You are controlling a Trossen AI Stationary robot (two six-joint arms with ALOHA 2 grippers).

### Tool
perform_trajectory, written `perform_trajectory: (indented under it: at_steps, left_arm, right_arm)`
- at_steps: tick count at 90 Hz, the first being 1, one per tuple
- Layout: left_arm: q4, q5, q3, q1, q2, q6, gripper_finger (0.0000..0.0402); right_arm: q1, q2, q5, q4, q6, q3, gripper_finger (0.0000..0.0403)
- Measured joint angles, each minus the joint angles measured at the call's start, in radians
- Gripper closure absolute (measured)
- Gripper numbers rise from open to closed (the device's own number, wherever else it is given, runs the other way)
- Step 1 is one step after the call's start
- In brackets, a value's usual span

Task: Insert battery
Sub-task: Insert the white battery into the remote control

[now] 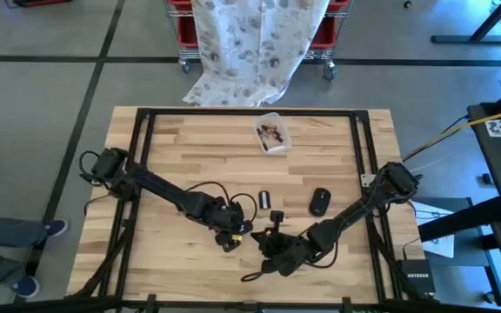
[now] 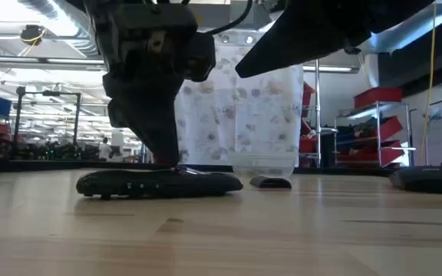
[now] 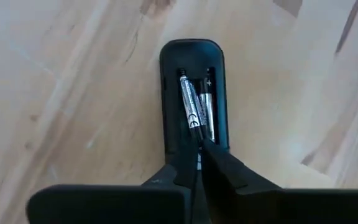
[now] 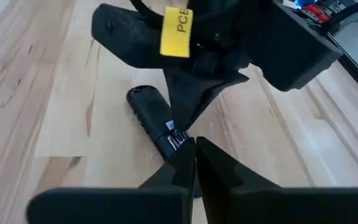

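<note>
Left pincer (image 3: 197, 144) grips a battery (image 3: 191, 111) tilted in the remote (image 3: 193, 93).

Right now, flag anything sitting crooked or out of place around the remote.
One battery lies askew in the remote's open compartment: it runs at a slant across the bay instead of lying flat beside the second battery. The left end effector pinches its near end. The right end effector is shut right by the remote.
</note>
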Motion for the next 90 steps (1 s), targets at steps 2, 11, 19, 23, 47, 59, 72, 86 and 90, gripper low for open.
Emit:
perform_trajectory:
  at_steps: [2,11,19,23,47,59,72,86,90]
  left_arm:
    - [0.000,-0.002,0.000,0.002,0.000,0.003,0.0401]
    - [-0.004,-0.019,-0.001,0.013,0.004,0.005,0.0401]
    - [-0.002,-0.023,-0.001,0.024,0.023,0.005,0.0402]
    - [0.001,-0.019,-0.001,0.025,0.040,0.006,0.0402]
    - [0.012,-0.003,0.002,0.028,0.081,0.012,0.0401]
    - [-0.025,-0.020,0.000,0.024,0.050,0.013,0.0401]
    - [-0.068,-0.043,0.007,0.007,-0.008,0.011,0.0401]
    - [-0.046,-0.044,0.007,-0.025,-0.046,0.005,0.0401]
    - [-0.027,-0.045,0.008,-0.032,-0.047,0.005,0.0401]
  right_arm:
    - [0.000,0.000,0.000,0.000,0.000,0.000,0.0403]
    - [0.000,0.000,0.000,0.000,0.000,0.000,0.0403]
    - [0.000,0.000,-0.020,0.001,0.000,0.000,0.0403]
    - [0.000,0.000,-0.030,0.000,0.000,0.000,0.0403]
    - [0.000,0.000,-0.035,0.000,0.000,0.000,0.0403]
    - [0.000,0.000,-0.034,0.000,0.000,0.000,0.0403]
    - [0.000,0.000,-0.034,-0.001,0.000,0.000,0.0403]
    - [0.000,0.000,-0.034,-0.001,0.000,0.000,0.0403]
    - [0.000,0.000,-0.034,0.000,0.000,0.000,0.0403]
